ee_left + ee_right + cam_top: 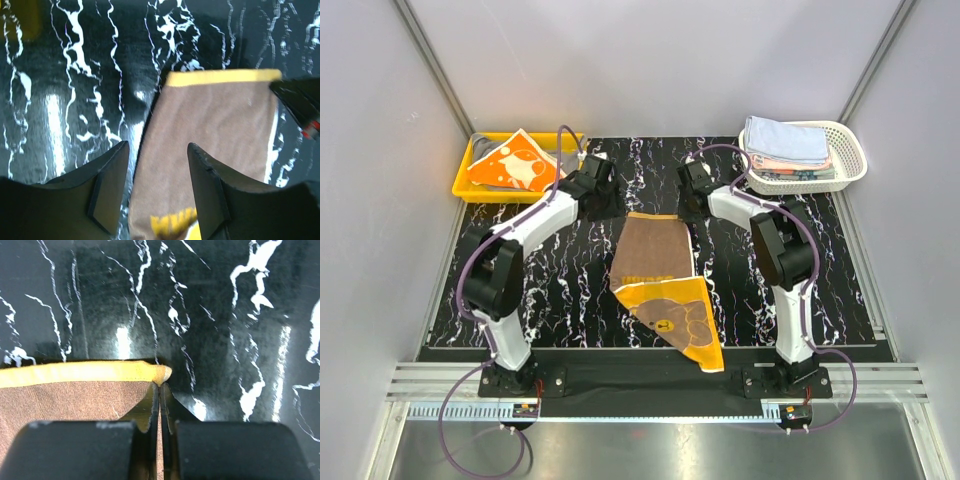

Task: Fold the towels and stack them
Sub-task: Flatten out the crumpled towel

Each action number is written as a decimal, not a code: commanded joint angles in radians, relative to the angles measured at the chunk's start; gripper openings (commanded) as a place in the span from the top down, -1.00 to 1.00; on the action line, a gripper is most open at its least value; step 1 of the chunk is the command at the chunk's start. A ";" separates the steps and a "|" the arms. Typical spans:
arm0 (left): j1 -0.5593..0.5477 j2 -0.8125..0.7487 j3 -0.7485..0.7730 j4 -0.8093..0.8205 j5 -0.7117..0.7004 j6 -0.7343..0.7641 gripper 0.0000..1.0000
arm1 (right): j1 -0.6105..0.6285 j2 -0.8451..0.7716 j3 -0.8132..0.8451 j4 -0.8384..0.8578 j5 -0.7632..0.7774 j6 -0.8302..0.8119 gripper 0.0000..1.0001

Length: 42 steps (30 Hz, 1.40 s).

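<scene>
A black, white-veined table top [550,290] was enclosed by plain grey walls [650,60]. Two arms [520,240] were mounted at the near edge. One brown-and-yellow towel [655,262] was spread at the centre. Its far right corner was clamped in the closed right pincer [160,386]; the left pincer [157,148] was held partly open above its far left edge. Beyond, one orange towel [515,165] was laid in one yellow tray [460,187], and a stack of towels [786,139], not countable, in one white basket [855,165].
</scene>
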 commanded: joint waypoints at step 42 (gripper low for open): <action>0.119 0.212 0.169 0.118 0.352 0.075 -0.34 | 0.525 -0.719 -0.504 -0.203 0.173 0.056 1.00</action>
